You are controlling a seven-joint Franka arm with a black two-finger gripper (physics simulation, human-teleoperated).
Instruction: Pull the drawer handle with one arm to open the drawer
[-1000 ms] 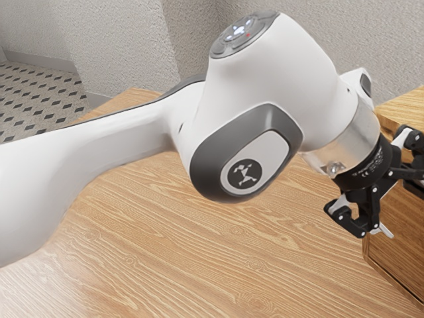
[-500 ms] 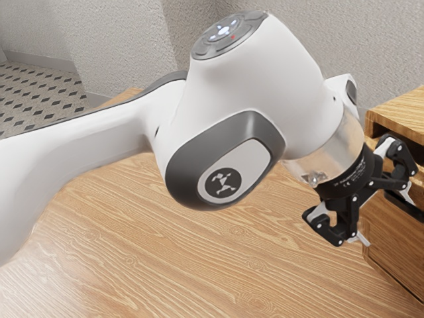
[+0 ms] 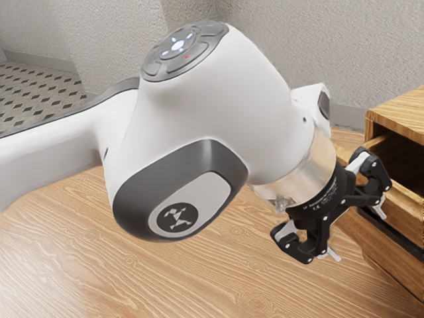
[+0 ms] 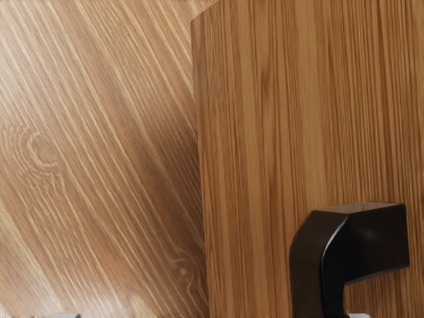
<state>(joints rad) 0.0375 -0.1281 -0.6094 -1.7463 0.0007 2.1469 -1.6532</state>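
A pale, oak-grained wooden tabletop [image 3: 132,278] runs beneath a grey stippled wall [image 3: 377,46], with diamond-patterned floor tiles [image 3: 33,86] at the exterior view's left. The black two-finger gripper [image 3: 354,232] of the white Franka arm [image 3: 218,119] hangs at the front of the light wooden drawer [image 3: 401,207], its fingers spread well apart and pinching nothing. In the wrist view, the dark, angular drawer handle [image 4: 344,258] juts from the vertical-grained front panel [image 4: 285,119] just under the hand, with the tabletop beside it. The drawer stands part-way out of the wooden cabinet [image 3: 397,116] at the exterior view's right, with its shadowed inside showing.
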